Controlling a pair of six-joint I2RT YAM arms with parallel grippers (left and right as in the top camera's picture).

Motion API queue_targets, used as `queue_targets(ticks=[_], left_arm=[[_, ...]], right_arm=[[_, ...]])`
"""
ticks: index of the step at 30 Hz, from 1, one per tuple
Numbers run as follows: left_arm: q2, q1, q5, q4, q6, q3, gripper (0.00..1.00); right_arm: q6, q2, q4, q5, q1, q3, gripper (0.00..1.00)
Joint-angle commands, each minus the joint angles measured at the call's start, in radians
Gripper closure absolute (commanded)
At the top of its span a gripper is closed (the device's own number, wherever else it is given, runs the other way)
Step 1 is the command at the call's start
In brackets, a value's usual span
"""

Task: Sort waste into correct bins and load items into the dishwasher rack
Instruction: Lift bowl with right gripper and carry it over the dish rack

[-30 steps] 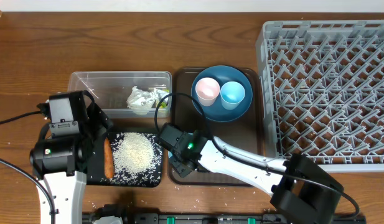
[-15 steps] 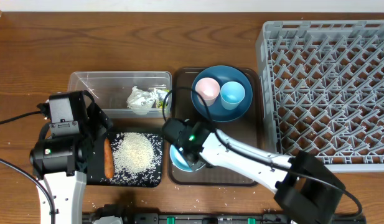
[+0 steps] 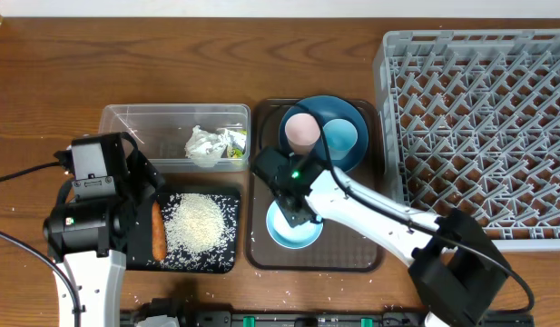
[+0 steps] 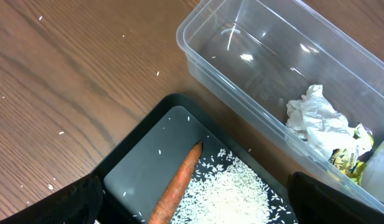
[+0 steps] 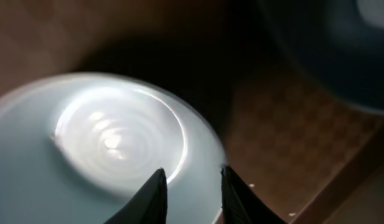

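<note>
Waste sorting looks pretty much wrapped up to me: the crumpled wrapper is sitting in the clear tub, and the carrot and the pile of rice are both in the black tray, carrot lying along the left side right next to the grains. Only leftovers I can spot are a few stray grains scattered on the wooden surface around the tray, so maybe a bit of cleanup there. The dish half is barely started though. The dishwasher rack on the right has nothing in it. The blue plate is on the brown serving tray with the pink cup and light-blue cup standing on it side by side. The bowl is on the near half of that same tray, just in front of the plate, and the right pincer isn't holding it: from the wrist cam the two fingers are apart near the rim, not pinching the wall. Can't tell if the bowl is lifted or resting on the tray. The left pincer is spread wide and empty, hanging over the black tray near the carrot tip. So my guess is bowl goes first, then three trips' worth of stuff left counting both cups and the plate.
</note>
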Motion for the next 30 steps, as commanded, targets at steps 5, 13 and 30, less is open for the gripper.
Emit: queue_targets(ticks=[5,13,30], left_arm=[[0.003,0.004,-0.001,-0.002,0.013,0.008,0.03],[0.003,0.004,-0.001,-0.002,0.014,0.008,0.03],[0.003,0.004,-0.001,-0.002,0.014,0.008,0.03]], right_arm=[[-0.077,-0.056,-0.046,-0.268,0.054,0.135,0.67],[-0.077,-0.046,-0.032,-0.251,0.162,0.072,0.65],[-0.021,-0.045,0.142,-0.133,0.207,-0.115,0.67]])
